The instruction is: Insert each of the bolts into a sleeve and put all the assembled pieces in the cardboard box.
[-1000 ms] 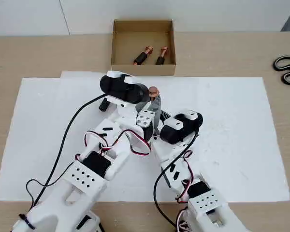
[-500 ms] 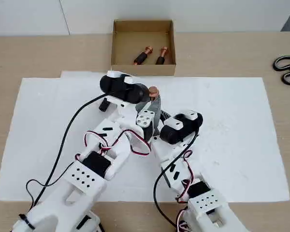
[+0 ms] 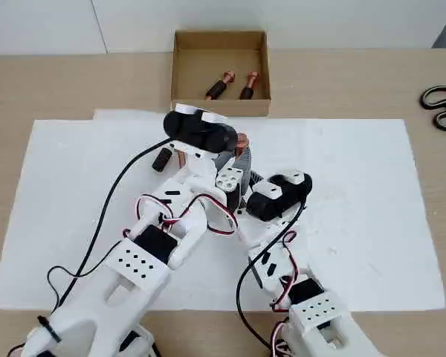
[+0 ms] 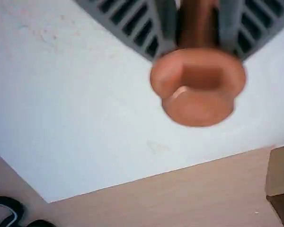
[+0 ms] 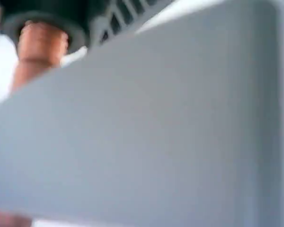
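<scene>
My left gripper (image 3: pixel 239 155) is shut on a copper bolt (image 3: pixel 241 141), just in front of the cardboard box (image 3: pixel 180 71). The left wrist view has the bolt's head (image 4: pixel 196 87) close up between grey fingers (image 4: pixel 132 23). My right gripper (image 3: pixel 241 198) sits just in front and to the right of it, tucked partly under the left arm. In the right wrist view a black sleeve (image 5: pixel 42 16) with a copper shaft (image 5: pixel 38 45) coming out of it shows past a large grey surface. A loose black sleeve (image 3: pixel 161 160) lies on the white sheet (image 3: pixel 372 193). Two assembled pieces (image 3: pixel 219 87) lie in the box.
Black scissors (image 3: pixel 442 104) lie on the wooden table at the far right. The white sheet covers the middle of the table, with open room on both sides of the arms.
My left arm's wrist has shifted right and toward the box, carrying the bolt slightly with it. The loose black sleeve shows more fully. The right arm has barely moved.
</scene>
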